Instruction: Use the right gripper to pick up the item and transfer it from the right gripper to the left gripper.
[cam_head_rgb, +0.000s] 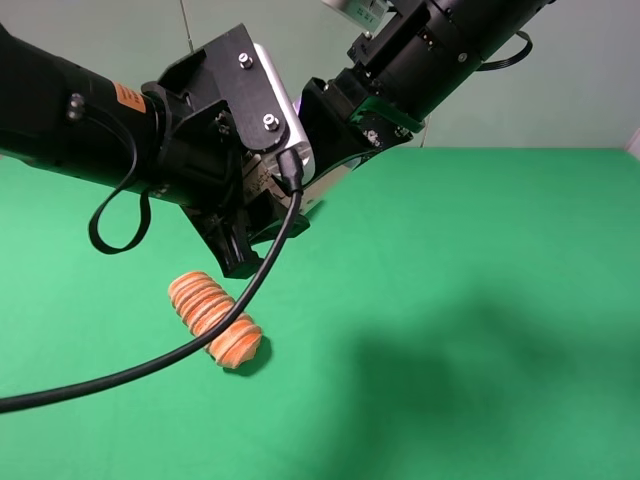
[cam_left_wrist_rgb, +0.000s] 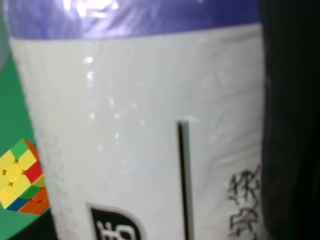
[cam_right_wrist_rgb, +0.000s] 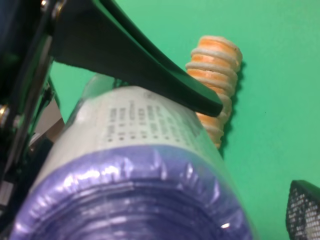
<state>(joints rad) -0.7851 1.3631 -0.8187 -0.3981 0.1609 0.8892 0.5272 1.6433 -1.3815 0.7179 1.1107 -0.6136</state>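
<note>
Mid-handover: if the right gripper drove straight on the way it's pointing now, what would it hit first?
The can, lying between the right gripper's fingers, its purple end nearest the wrist. Beyond it, the ribbed orange roll on the green table looks to be in line, though depth is unclear.

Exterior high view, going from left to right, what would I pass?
Orange label on the left arm → ribbed orange roll → right arm.

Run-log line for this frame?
phase: handover | item: aloft | left gripper: shut on item | right gripper: open, one finger across item | orange roll: lying on green table below
</note>
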